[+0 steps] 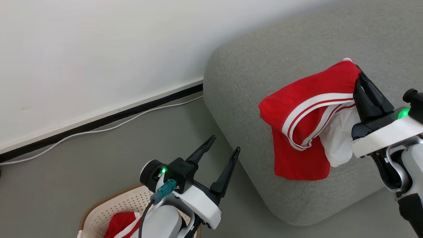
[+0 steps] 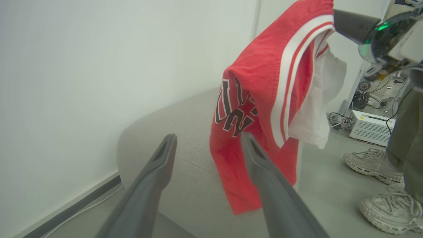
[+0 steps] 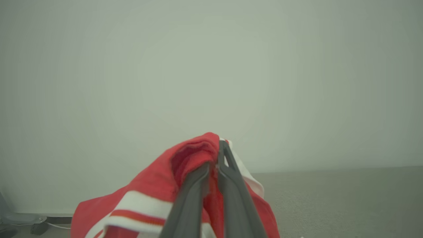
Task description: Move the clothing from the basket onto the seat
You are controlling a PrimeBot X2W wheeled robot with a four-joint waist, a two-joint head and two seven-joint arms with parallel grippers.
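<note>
Progress is partial: the right gripper [image 1: 359,77], clenched on a red garment [image 1: 307,119], holds it hanging over the seat [image 1: 264,56] at frame right, not yet released. Another red piece [image 1: 121,223] lies in the basket [image 1: 99,206] at lower left, by the left gripper [image 1: 224,144], which is spread and empty.

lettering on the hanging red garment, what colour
The lettering on the red garment is near black with white outlines; clearest in the left wrist view.

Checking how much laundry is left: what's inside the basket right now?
A red-and-white garment lies inside the basket. The left forearm covers much of the basket's inside, so anything more under it cannot be seen.
</note>
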